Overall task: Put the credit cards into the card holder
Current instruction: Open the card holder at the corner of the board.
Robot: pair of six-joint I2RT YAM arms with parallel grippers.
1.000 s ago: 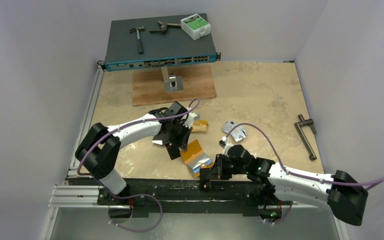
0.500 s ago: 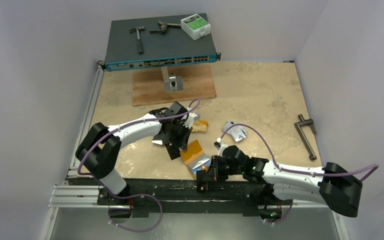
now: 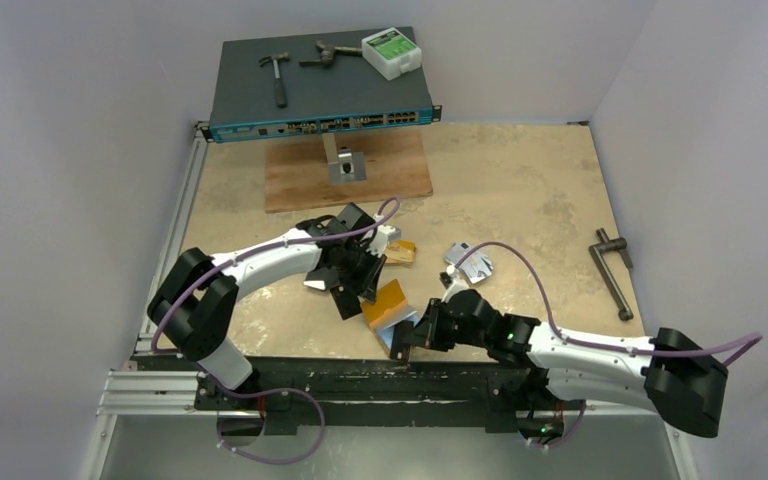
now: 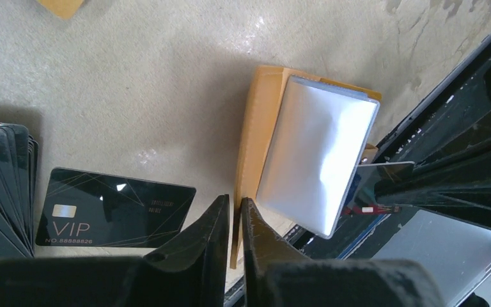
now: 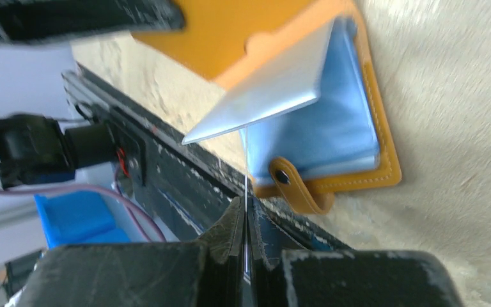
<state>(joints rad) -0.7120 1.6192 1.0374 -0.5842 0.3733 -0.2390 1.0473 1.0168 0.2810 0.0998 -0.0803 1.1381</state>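
The orange card holder (image 3: pixel 388 300) lies open near the table's front edge, with blue pockets (image 5: pixel 323 131) and a snap tab (image 5: pixel 294 190) showing. My left gripper (image 3: pixel 364 292) is starting to open at the edge of its raised orange flap (image 4: pixel 256 121). A silvery pocket leaf (image 4: pixel 319 153) stands out of the holder. My right gripper (image 3: pixel 407 336) is shut on a thin credit card (image 5: pixel 245 163), seen edge-on, with its tip at the leaf. A black VIP card (image 4: pixel 112 208) and a pile of black cards (image 4: pixel 0 185) lie left of the holder.
Silvery-white cards (image 3: pixel 470 262) and orange-gold cards (image 3: pixel 401 251) lie behind the holder. A network switch (image 3: pixel 320 95) at the back carries a hammer (image 3: pixel 277 76) and a green-white box (image 3: pixel 392 52). A wooden board (image 3: pixel 348 170) sits in front of it. A metal crank (image 3: pixel 612 272) lies right.
My right gripper has moved left and then forward with the card, up to the open holder. My left gripper has begun to let go of the flap.
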